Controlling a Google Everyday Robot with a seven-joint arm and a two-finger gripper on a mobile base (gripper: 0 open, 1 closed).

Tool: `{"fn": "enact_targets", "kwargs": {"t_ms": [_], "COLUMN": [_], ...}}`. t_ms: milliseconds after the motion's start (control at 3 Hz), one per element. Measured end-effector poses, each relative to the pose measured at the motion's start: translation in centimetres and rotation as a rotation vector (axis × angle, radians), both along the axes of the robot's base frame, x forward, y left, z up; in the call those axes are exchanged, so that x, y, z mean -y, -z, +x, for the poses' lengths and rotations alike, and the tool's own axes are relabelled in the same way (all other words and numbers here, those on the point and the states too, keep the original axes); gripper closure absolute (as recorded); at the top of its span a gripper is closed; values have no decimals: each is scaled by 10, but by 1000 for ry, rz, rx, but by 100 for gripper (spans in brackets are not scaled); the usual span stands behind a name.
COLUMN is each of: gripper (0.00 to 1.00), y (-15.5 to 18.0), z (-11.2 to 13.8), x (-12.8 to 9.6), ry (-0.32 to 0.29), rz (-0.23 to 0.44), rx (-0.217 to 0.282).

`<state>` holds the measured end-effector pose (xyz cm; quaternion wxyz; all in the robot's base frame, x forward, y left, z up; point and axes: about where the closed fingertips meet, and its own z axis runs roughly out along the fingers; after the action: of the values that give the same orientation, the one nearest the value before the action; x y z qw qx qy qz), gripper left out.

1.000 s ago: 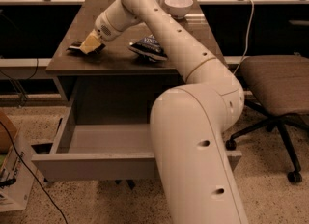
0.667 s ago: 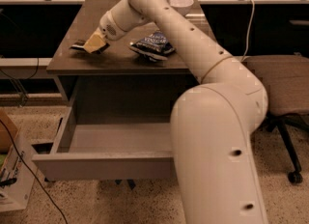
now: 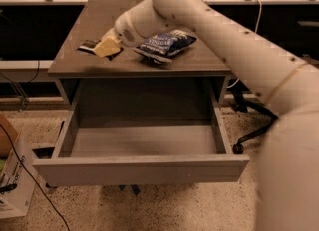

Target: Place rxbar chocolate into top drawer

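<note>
The rxbar chocolate (image 3: 88, 45) is a small flat black bar held above the left part of the grey table top (image 3: 199, 60). My gripper (image 3: 106, 47) with yellowish fingertips holds the bar, low over the table. The top drawer (image 3: 142, 168) is pulled fully out below the table, and what shows of its inside is bare. My white arm reaches in from the right across the table.
A blue chip bag (image 3: 167, 43) lies on the table just right of the gripper, under the arm. A cardboard box (image 3: 15, 175) and a black cable (image 3: 30, 175) are on the floor at left. An office chair base (image 3: 251, 130) stands at right.
The gripper has risen a little over the left of the table top; the bar has been lifted with it.
</note>
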<state>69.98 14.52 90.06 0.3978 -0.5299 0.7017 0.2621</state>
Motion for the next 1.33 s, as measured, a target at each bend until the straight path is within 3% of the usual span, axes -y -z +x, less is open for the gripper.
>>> {"fn": "enact_targets", "kwargs": {"t_ms": [333, 667, 1000, 1333], "gripper": [100, 100, 100, 100], "y": [-18, 8, 47, 51], "z": [-55, -108, -129, -128], "x": [30, 65, 80, 80], "ry": [24, 62, 69, 74], "rz": [42, 28, -15, -21], "rx": [35, -19, -79, -82]}}
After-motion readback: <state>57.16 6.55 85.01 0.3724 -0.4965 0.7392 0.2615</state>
